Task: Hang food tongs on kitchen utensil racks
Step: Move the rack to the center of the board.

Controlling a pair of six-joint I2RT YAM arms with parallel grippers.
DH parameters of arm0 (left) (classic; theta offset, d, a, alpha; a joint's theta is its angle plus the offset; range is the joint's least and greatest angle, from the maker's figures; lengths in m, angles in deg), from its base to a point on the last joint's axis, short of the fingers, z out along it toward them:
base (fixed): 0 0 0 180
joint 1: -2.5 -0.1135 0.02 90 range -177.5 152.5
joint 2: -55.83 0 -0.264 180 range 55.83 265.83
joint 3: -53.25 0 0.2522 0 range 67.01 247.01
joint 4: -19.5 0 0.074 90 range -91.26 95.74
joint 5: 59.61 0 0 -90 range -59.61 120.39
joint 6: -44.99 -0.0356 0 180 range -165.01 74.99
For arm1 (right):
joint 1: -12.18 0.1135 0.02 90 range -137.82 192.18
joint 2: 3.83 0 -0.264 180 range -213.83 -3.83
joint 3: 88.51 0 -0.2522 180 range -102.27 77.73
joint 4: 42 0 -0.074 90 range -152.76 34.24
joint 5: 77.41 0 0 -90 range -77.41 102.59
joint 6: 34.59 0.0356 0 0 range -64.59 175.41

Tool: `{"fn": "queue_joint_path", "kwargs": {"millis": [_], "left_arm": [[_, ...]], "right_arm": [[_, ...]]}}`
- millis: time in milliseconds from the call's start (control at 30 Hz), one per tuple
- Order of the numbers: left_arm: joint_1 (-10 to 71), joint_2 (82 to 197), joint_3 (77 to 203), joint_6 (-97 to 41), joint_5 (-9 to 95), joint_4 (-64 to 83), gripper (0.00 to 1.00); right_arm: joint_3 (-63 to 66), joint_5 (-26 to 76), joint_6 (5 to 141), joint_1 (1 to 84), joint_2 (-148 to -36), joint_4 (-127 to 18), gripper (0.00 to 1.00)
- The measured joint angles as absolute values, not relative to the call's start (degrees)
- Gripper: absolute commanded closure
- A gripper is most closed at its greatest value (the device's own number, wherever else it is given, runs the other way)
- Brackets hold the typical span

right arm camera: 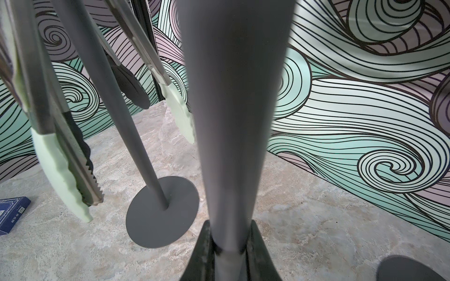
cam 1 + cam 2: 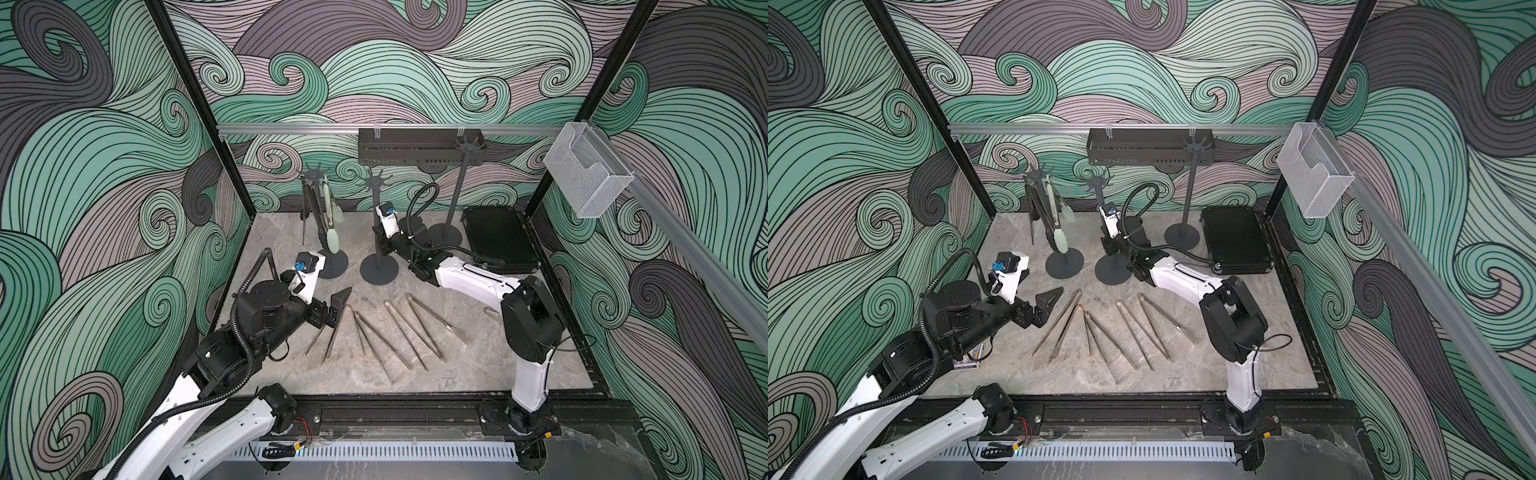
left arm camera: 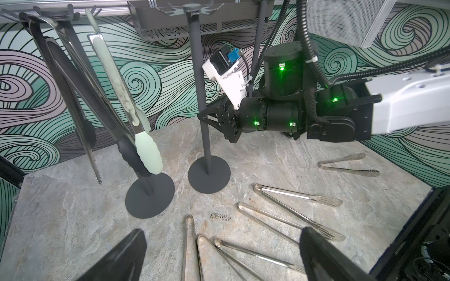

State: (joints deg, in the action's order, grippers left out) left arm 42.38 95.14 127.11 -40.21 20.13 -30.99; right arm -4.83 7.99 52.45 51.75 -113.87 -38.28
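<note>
Bracing for the next hanging: the right gripper point(image 1: 229, 245) is closed tight around the lower pole of the middle dark grey metal utensil rack point(image 2: 370, 274). The hold looks meant to keep the round-based stand, its star of hooks bare, from tipping when weight goes on. The left gripper point(image 2: 337, 307) hovers empty with jaws spread to their widest, high over the hinge end of the nearest bare-steel V-shaped tongs point(image 3: 189, 233), seemingly lined up for a pickup. More steel tongs lie fanned on the grey marble-look tabletop point(image 2: 478, 365). Already hung on the left rack point(image 2: 338, 266) are pale-green silicone-tipped tongs point(image 3: 148, 155), black-tipped tongs point(image 3: 131, 155) and a serrated steel pair point(image 3: 95, 170). The third rack point(image 2: 444, 237) stands bare near the back wall.
</note>
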Motion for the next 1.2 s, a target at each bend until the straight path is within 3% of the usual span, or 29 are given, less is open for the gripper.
{"fn": "queue_joint_path", "kwargs": {"millis": [67, 167, 233, 867, 1200], "left_arm": [[42.4, 95.4, 127.1, -40.2, 20.1, -31.6, 0.02], [42.4, 96.3, 127.2, -39.8, 20.1, -33.6, 0.02], [42.4, 97.2, 127.3, -39.1, 19.9, -35.2, 0.03], [39.7, 106.7, 128.6, -26.4, 19.7, -49.0, 0.1], [38.1, 104.1, 127.0, -25.1, 22.1, -48.8, 0.1]], "right_arm": [[-4.8, 8.0, 52.5, 51.8, -113.9, -38.3, 0.98], [-4.8, 7.8, 52.6, 51.8, -113.9, -38.3, 0.8], [-4.5, 7.7, 52.6, 51.8, -113.8, -37.9, 0.74], [-1.4, 7.1, 52.9, 51.1, -108.7, -35.5, 0.63], [-4.4, 8.6, 54.6, 50.8, -111.5, -35.1, 0.6]]}}
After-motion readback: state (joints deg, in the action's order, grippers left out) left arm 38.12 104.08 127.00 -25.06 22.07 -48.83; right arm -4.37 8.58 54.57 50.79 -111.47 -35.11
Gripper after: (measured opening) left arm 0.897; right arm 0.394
